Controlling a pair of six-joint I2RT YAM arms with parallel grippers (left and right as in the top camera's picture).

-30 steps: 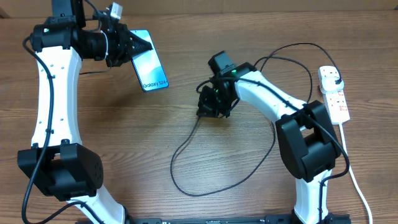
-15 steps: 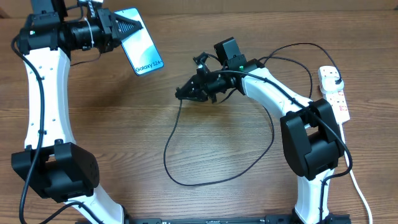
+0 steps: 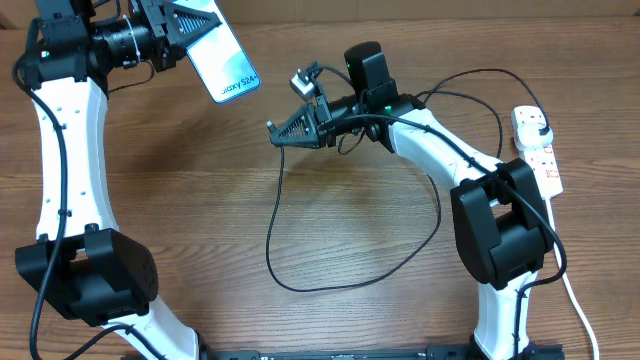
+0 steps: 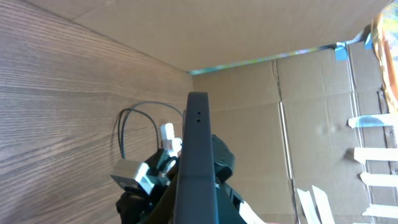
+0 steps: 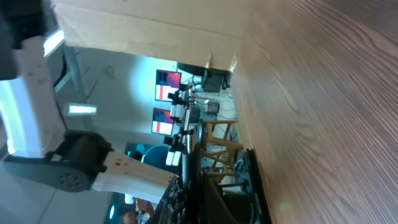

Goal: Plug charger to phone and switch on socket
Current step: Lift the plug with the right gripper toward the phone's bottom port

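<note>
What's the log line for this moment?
left pincer: shut on phone, aloft | right pincer: shut on charger | socket: untouched

Overhead: we look straight down from high above the table [image 3: 350, 220], with both arms partly in frame.
Left wrist: we sit close behind the phone [image 4: 198, 149], seen edge-on, facing across the table towards a cardboard wall [image 4: 311, 124].
Right wrist: we are rolled sideways, with the table on our right.
Shared: the wrist views face each other; the left shows the right arm [image 4: 134, 175], the right shows the left arm [image 5: 31, 99].

Wooden table [image 3: 200, 200], cardboard wall [image 4: 323, 124]
</note>
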